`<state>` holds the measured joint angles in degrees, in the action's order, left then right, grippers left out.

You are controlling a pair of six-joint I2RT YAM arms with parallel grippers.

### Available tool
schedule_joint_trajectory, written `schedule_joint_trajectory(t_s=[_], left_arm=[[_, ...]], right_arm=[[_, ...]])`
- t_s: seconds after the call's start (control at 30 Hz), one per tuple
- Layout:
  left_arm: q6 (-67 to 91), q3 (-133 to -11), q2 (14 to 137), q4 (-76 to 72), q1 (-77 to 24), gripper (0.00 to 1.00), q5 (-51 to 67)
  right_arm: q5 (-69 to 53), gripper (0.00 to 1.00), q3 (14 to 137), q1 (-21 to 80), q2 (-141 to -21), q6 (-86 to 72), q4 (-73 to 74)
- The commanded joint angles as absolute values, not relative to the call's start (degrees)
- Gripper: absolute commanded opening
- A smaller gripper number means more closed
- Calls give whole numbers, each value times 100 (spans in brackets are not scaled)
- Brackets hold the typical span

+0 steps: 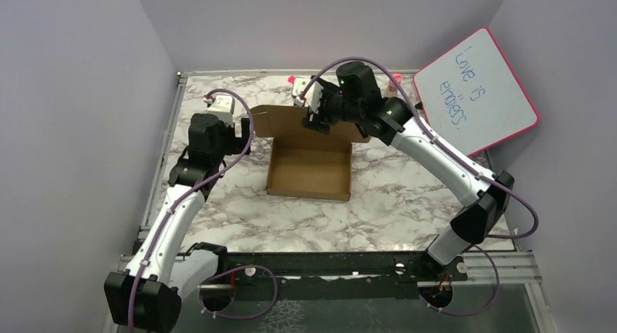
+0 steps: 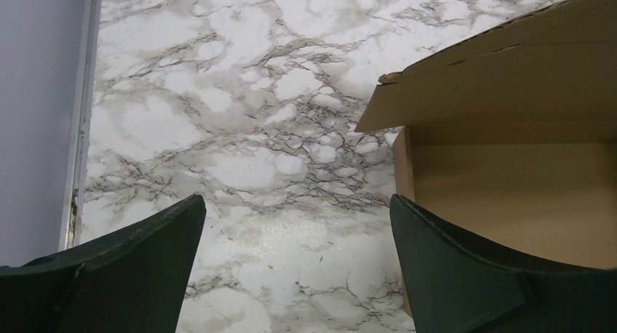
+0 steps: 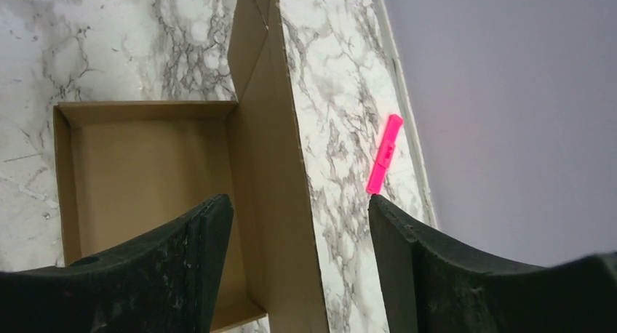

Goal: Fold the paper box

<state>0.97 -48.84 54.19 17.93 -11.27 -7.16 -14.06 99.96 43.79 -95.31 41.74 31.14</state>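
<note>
The plain brown cardboard paper box (image 1: 309, 174) is found centred on the marble counter (image 1: 407, 202), tray walls raised, its unclosed lid flap (image 3: 271, 173) at 12 o'clock below and clear of the parted right hand (image 3: 300, 217); the left hand (image 2: 298, 224) is held wide, empty, at 9 o'clock.

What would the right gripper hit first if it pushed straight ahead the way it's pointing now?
Probably the raised lid flap of the paper box, standing edge-on in line with the gap between the open fingers of the right gripper. How near it is I cannot tell.
</note>
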Motion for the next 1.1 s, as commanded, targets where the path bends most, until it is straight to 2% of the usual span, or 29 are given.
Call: schedule_joint_trajectory(t_s=[0.0,0.17,0.4,0.57,0.87,1.07], left_arm=[[-430,-5309,5765,1606,-1075,97,-50],[-744,-5504,6137,1400,-719,95,670],[-1022,-5932,6532,1164,-137,91,2631],[-1352,-6193,6749,1252,-70,87,3447],[-2180,-6840,7382,1953,-70,77,4497],[-2327,-7186,7711,2188,-70,67,5068]], right_arm=[[-1042,75,9669,4232,-8859,3903,2569],[-1094,80,9174,3758,-8461,3652,2684],[-1257,81,8640,3102,-7902,3233,2635],[-1119,81,8422,2864,-7640,3111,2917],[-1138,75,8247,2665,-7594,3014,3427],[-1095,65,7981,2609,-7493,2914,3454]])
